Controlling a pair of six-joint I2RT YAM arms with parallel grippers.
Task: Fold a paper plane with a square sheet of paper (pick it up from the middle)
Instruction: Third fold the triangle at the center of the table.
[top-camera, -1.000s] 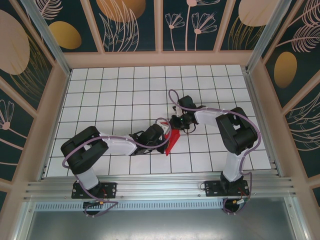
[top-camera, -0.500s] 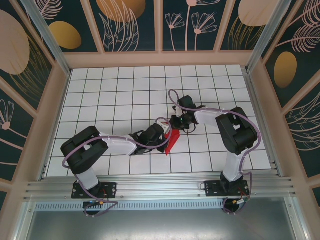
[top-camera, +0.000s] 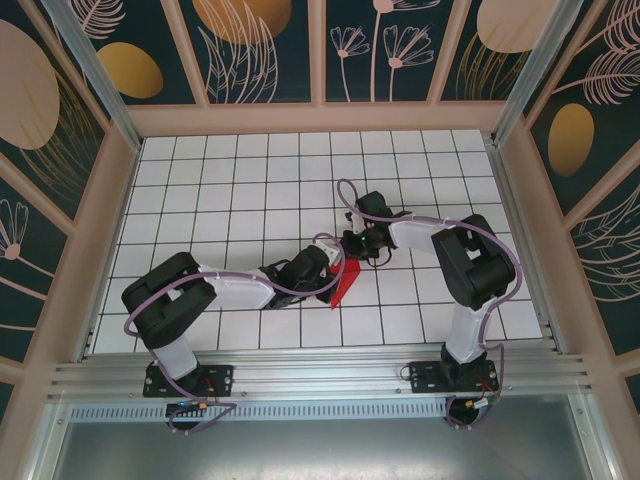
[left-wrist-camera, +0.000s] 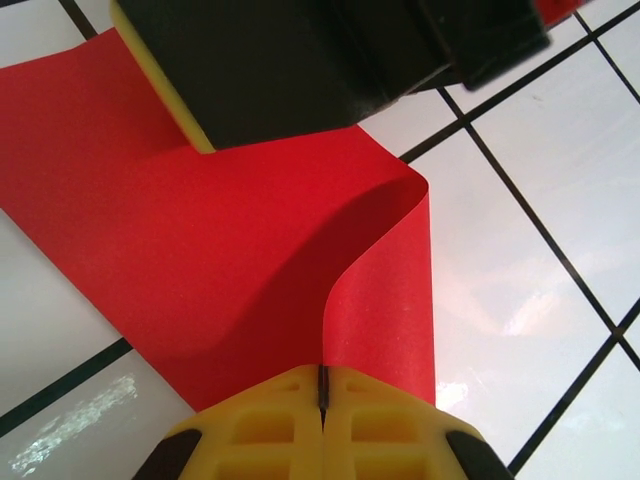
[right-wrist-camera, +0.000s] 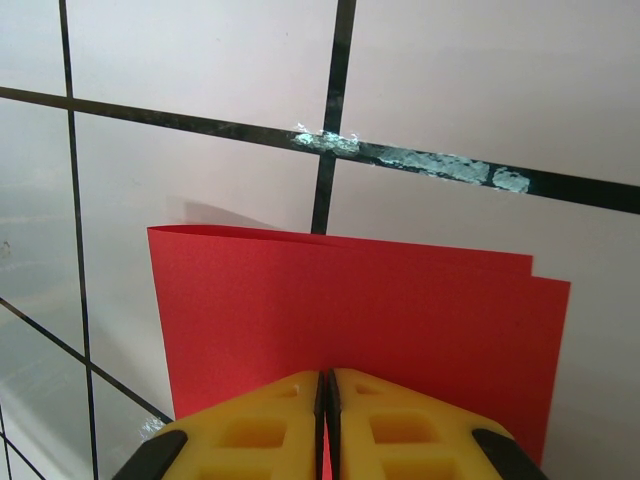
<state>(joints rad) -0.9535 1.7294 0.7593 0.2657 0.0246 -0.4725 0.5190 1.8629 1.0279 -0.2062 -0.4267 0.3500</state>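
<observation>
The red sheet of paper is between both arms near the table's middle, folded over on itself. In the left wrist view the paper curves up from the tiles, and my left gripper is shut on its edge, yellow fingers pressed together. The other arm's black and yellow finger crosses the top of that view. In the right wrist view the paper shows as a doubled rectangle with two offset layers, and my right gripper is slightly open around its near edge. From above, the left gripper and right gripper sit close together.
A white tiled floor with black grid lines lies under the arms, enclosed by wooden-framed walls. Open tiles stretch to the back and to both sides of the grippers.
The left gripper has shifted slightly, and the red paper looks much the same. The right arm has barely moved.
</observation>
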